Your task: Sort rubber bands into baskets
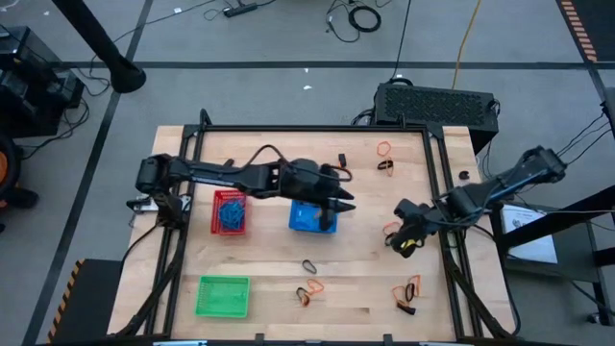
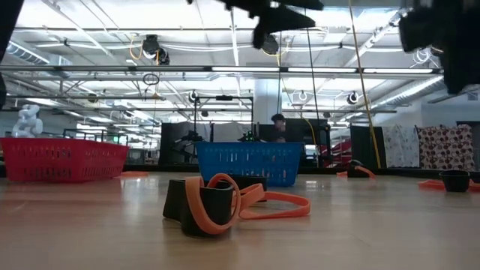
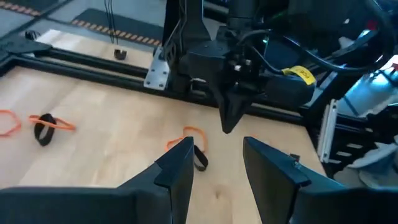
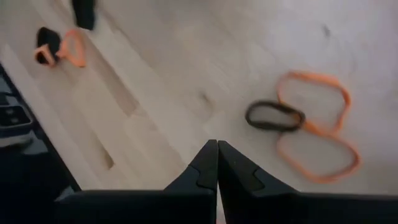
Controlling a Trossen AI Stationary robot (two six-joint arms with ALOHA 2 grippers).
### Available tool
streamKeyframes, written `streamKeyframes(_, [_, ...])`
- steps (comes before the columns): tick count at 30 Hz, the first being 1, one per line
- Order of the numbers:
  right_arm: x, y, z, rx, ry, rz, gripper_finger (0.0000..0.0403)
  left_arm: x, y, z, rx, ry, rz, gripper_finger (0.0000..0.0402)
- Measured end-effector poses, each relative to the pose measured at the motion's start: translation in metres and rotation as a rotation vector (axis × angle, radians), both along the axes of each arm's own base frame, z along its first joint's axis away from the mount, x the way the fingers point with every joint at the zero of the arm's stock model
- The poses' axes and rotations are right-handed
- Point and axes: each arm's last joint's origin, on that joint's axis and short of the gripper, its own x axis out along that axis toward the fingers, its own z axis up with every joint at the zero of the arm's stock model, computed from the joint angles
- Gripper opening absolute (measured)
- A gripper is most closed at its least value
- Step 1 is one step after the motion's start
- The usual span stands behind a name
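The blue basket (image 1: 309, 219) stands mid-table, the red basket (image 1: 229, 212) to its left holds blue rubber bands (image 1: 231, 213), and the green basket (image 1: 223, 295) stands near the front left. My left gripper (image 1: 338, 202) hovers open and empty over the blue basket's right end. My right gripper (image 1: 407, 237) is shut, with nothing showing between its fingers (image 4: 216, 163), above the table at the right beside an orange band (image 1: 391, 230). Orange and black bands (image 4: 305, 124) lie flat on the wood below it.
More orange and black bands lie at the back right (image 1: 384, 157), at the front middle (image 1: 308, 290) and at the front right (image 1: 408, 290). A single black band (image 1: 309, 265) lies before the blue basket. A black frame rail (image 1: 447, 207) borders the table's right side.
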Motion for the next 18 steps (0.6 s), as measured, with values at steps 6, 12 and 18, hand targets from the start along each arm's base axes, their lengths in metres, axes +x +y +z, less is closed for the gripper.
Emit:
streamKeyframes(6, [-0.016, 0.000, -0.017, 0.027, 0.043, -0.057, 0.0000, 0.049, -0.002, -0.020, 0.006, 0.099, -0.033, 0.0145])
streamKeyframes(12, [-0.020, 0.000, -0.015, -0.010, 0.011, -0.088, 0.0000, 0.093, -0.002, -0.061, 0.097, 0.218, -0.065, 0.0145])
streamKeyframes(18, [-0.027, 0.002, -0.009, 0.032, -0.024, -0.093, 0.0000, 0.132, 0.005, -0.100, 0.108, 0.253, -0.015, 0.0145])
